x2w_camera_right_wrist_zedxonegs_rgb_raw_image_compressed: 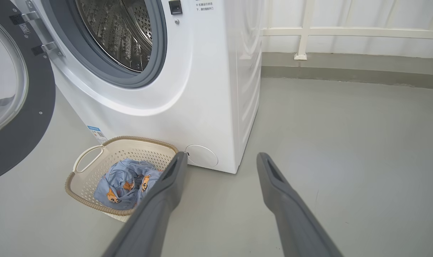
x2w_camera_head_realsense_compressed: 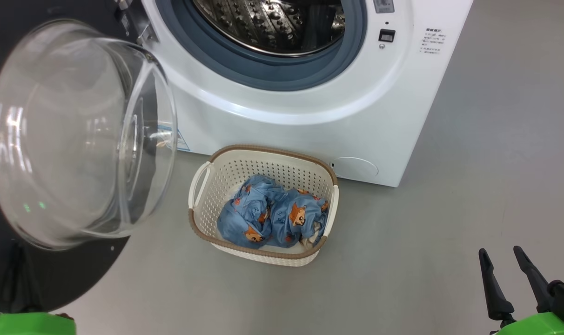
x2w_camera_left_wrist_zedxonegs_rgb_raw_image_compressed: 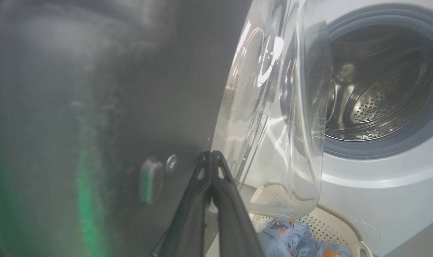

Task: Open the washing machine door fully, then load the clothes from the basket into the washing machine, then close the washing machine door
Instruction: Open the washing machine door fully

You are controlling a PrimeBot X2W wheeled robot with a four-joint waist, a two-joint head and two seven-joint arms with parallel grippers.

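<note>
**Door open, clothes in basket**

Small printed lines (x2w_camera_head_realsense_compressed: 433,42) are seen on the washer's (x2w_camera_head_realsense_compressed: 310,125) upper right front, too small to be read. A blue label (x2w_camera_right_wrist_zedxonegs_rgb_raw_image_compressed: 96,132) is stuck at its lower left corner. The door (x2w_camera_head_realsense_compressed: 77,135), a clear glass dome in a wide black rim, is hung open at the washer's left, and the steel drum (x2w_camera_head_realsense_compressed: 272,23) and grey gasket (x2w_camera_head_realsense_compressed: 263,70) are exposed. The basket (x2w_camera_head_realsense_compressed: 263,150) is set on the floor (x2w_camera_head_realsense_compressed: 449,209) just before the washer. The blue clothes (x2w_camera_head_realsense_compressed: 272,216), printed with orange animal faces, are bundled inside it. The left gripper's (x2w_camera_left_wrist_zedxonegs_rgb_raw_image_compressed: 212,153) fingers are pressed together on nothing, near the door's rim. The right gripper's (x2w_camera_head_realsense_compressed: 500,251) fingers are spread wide and empty.
</note>
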